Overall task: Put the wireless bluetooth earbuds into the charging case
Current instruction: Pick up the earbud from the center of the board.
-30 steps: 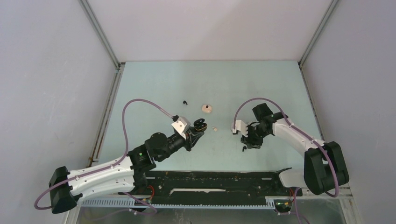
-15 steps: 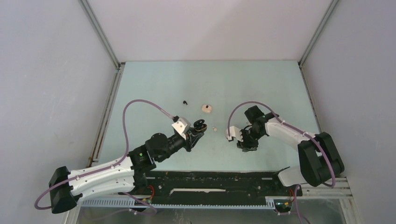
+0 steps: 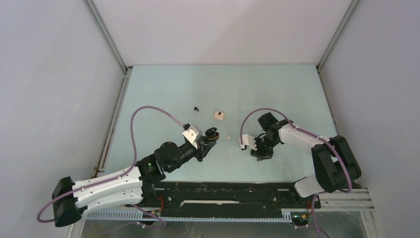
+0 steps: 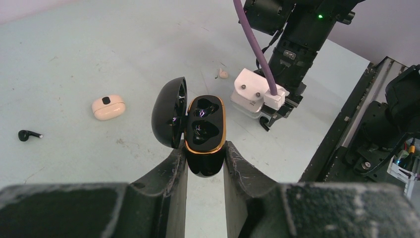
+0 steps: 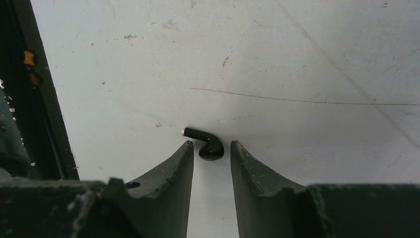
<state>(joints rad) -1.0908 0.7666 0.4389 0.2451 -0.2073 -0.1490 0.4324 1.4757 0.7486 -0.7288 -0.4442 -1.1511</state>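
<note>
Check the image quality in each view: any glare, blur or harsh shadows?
Top external: even, soft light, no harsh shadows; far earbud a mere speck. Left wrist: open black case sharp, purple glints in its wells; left pincer dark, slightly soft. Right wrist: black earbud crisp, faint shadow; table scratches visible.

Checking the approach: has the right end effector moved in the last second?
Yes. In the top view the right end effector has shifted left and slightly down-frame, closer to the white earbud.

No readable text, labels, brands, numbers or signs in any view.
</note>
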